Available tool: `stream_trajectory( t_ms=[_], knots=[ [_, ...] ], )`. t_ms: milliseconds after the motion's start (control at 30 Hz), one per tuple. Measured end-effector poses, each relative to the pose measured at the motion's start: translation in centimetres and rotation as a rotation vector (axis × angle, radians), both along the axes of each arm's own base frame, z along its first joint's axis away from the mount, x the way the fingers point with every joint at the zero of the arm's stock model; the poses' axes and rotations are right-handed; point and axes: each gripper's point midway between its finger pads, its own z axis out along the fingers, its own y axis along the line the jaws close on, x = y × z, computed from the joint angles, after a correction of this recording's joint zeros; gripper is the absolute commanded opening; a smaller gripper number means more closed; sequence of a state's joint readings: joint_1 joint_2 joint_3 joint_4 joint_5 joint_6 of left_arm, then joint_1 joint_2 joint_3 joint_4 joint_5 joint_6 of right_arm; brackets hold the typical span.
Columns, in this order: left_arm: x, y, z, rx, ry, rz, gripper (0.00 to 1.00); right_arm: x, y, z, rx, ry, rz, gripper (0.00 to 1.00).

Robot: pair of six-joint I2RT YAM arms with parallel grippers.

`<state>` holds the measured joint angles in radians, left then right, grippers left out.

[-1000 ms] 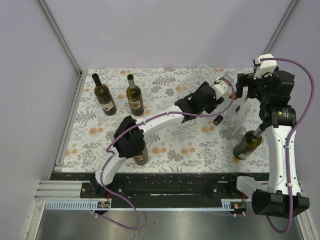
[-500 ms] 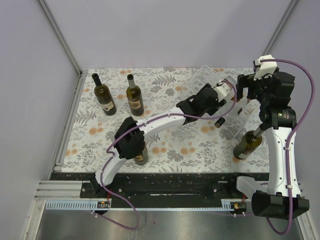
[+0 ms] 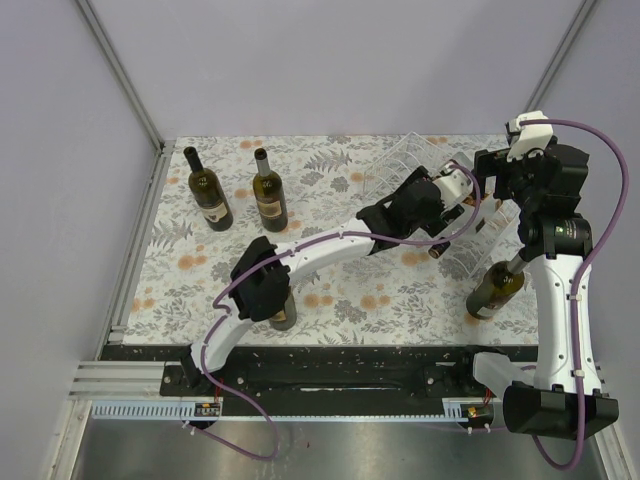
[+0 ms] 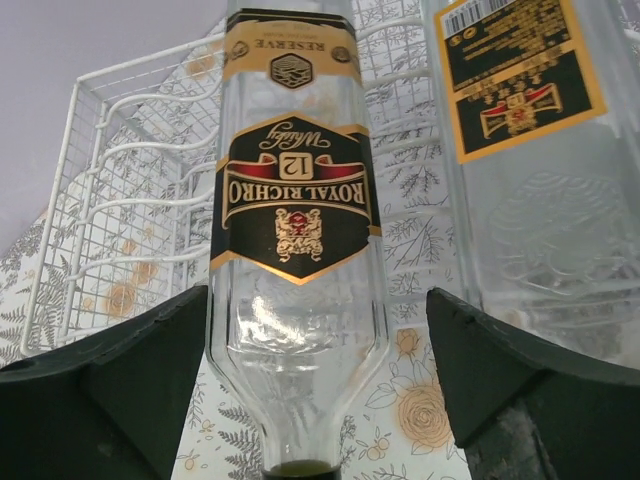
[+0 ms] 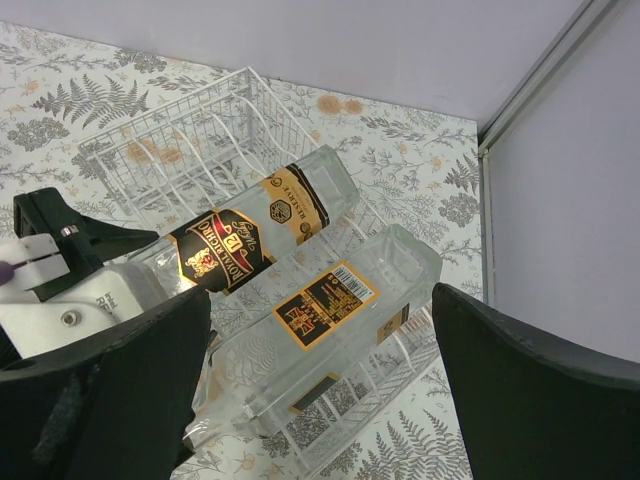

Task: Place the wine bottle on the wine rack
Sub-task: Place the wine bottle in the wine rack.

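- The wine bottle (image 4: 295, 200), the clear one with the black-and-gold Royal Richro label, is lying on its side in a cradle of the wine rack (image 4: 120, 190). Its base sits deep in the rack and its neck points back at the left wrist camera.
- As far as I can see, the thin white ribs are carrying it and nothing else props it up.
- A second clear bottle (image 4: 520, 180) with a yellow barcode label lies right beside it in the next cradle, roughly parallel.
- The left gripper (image 4: 317, 300) sits around the neck end with its jaws spread wider than the bottle's shoulder. There's a plain gap on one side, and the other jaw is just beside the glass; I can't tell if it brushes it. Either way it isn't clamping anything.
- The right gripper (image 5: 322, 295) hovers over the rack looking down, jaws wide apart with nothing in them.
- Further out, four dark green bottles (image 3: 208, 190) stand upright on the floral table (image 3: 340, 300): two at the far left, one by the left arm's elbow, one near the right arm.
- Progress-wise, I'd call the placing basically done. What's left is backing the left arm straight out along the neck without nudging either bottle. I can't say whether the green ones go in too.
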<state>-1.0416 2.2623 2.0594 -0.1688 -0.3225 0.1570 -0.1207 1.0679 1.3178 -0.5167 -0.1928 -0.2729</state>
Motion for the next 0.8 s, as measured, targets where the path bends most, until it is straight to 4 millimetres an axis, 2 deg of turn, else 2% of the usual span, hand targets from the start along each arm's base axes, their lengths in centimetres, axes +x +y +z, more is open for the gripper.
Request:
stream_trajectory(
  t_ms=[167,500,600,800],
  knots=[
    [-0.5,-0.5,0.3,-0.008,-0.007,-0.011,0.94,0.0,0.0,0.0,0.0,0.0,0.0,0.99],
    [-0.6,-0.1,0.6,0.003,-0.015,-0.015,0.99,0.0,0.0,0.0,-0.001,-0.001,-0.001,0.99],
    [-1.0,0.7,1.6,0.009,-0.026,-0.02,0.99,0.0,0.0,0.0,-0.001,-0.001,-0.002,1.0],
    [-1.9,2.3,5.0,-0.012,-0.059,-0.032,0.99,0.0,0.0,0.0,-0.001,-0.001,-0.002,0.99]
  ],
)
